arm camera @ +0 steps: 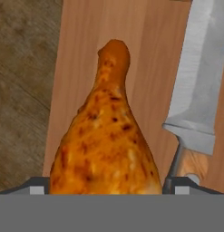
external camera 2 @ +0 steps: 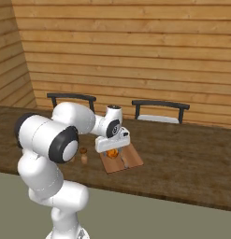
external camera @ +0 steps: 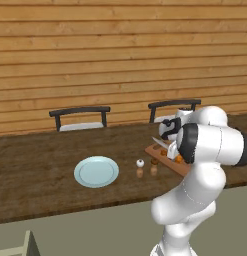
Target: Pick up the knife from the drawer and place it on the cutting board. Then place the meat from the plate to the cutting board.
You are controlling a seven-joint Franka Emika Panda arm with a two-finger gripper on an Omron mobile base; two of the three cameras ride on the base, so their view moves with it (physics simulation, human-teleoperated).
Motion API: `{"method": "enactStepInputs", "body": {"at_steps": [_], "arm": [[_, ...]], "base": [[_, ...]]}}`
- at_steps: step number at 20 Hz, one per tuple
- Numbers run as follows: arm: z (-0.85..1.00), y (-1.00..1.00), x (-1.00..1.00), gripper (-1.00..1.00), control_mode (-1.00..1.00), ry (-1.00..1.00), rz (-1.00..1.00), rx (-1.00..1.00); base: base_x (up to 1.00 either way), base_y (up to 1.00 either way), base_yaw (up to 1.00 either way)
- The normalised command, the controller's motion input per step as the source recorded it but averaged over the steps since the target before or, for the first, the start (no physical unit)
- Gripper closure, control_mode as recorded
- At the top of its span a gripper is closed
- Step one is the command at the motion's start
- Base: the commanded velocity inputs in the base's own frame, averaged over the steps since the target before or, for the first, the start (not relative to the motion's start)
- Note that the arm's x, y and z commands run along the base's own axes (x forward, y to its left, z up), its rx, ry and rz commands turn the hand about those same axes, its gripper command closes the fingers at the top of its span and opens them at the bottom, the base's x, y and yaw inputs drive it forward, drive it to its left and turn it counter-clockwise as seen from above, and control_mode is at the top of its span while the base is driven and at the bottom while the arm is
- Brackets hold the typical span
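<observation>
A: Where's the meat (arm camera: 104, 136)?
B: On the cutting board (arm camera: 145, 54), beside the knife (arm camera: 199, 77). My gripper (arm camera: 106, 183) straddles it, jaws wide apart, so prob. letting go.
A: Next?
B: I'd lift straight up, clear.
A: Surroundings?
B: Dark wood bench (external camera: 40, 160), plate (external camera: 96, 171) bare, plank wall (external camera: 120, 55).

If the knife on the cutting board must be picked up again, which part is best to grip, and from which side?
Probably the wooden handle of the knife, from straight above with the jaws across its narrow width. It lies flat on the cutting board, so only the top is free. The meat lies close beside it on the board, so one finger must drop into the narrow gap between them.
</observation>
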Motion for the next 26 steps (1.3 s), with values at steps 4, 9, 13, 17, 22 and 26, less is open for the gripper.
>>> {"method": "enactStepInputs", "body": {"at_steps": [4,9,13,17,22,26], "arm": [[0.05,0.00,0.00,-1.00,-1.00,0.00,0.00,0.00],[0.25,0.04,0.00,-1.00,-1.00,0.01,0.00,-0.03],[0.44,0.00,0.00,-1.00,-1.00,0.01,0.00,-0.04],[0.43,0.06,0.00,-1.00,-1.00,0.00,0.00,-0.07],[0.37,0.20,-0.01,-1.00,-1.00,0.00,0.00,-0.08],[0.45,0.34,-0.20,-1.00,-1.00,-0.01,0.00,-0.09]], "base": [[0.00,0.00,0.00],[0.00,0.00,0.00],[0.00,0.00,0.00],[0.00,0.00,0.00],[0.00,0.00,0.00],[0.00,0.00,0.00]]}}
